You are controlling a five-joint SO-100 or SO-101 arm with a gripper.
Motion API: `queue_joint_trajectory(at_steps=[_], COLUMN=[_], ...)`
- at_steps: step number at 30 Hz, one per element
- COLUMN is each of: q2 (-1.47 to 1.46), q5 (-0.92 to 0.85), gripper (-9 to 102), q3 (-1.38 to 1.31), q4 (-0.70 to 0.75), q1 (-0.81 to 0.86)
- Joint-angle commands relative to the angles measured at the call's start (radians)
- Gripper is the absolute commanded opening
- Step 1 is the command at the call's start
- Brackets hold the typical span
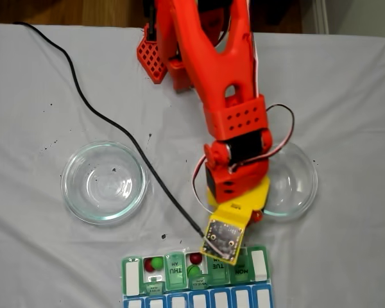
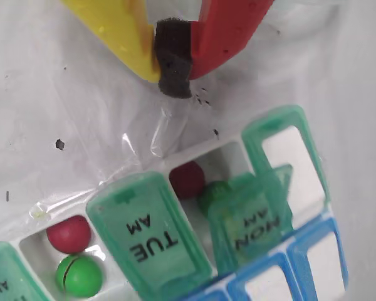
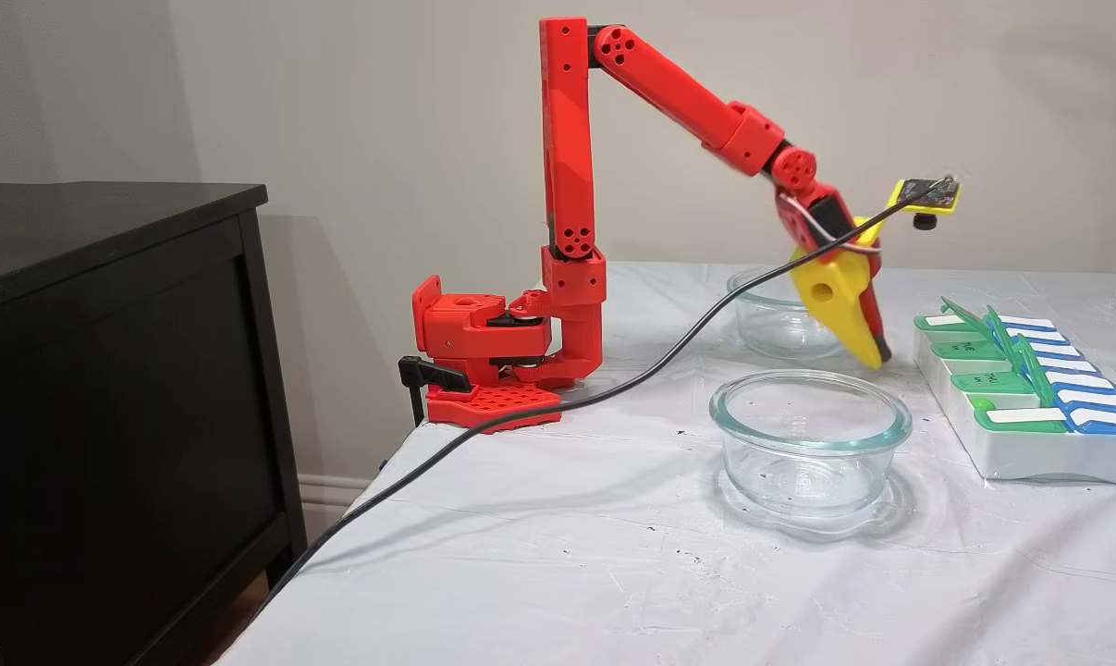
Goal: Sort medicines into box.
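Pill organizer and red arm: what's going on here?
A red arm hangs its tool, shut and holding no pill, low over the cloth just short of the pill organizer. Red and green pills already sit in open green-lidded compartments. Both glass dishes look empty, so sorting seems nearly or fully done.

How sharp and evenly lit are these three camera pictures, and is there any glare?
Wrist view: the yellow and red gripper is soft, the translucent green TUE lid sharper. Top-down fixed view: soft, grainy, glare on the clear round glass dish. Side fixed view: crisp, even light, highlights on the dish rim.
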Motion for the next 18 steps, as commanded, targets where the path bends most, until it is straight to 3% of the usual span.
queue_joint_trajectory(at_steps=[1,6,18], q2=[0.147,0.198,0.018], q5=[0.202,0.426,0.557], gripper=[0,0,0], q3=[-0.242,-0.233,-0.189], q4=[0.058,-0.029,-0.137], q1=[0.075,0.118,0.038])
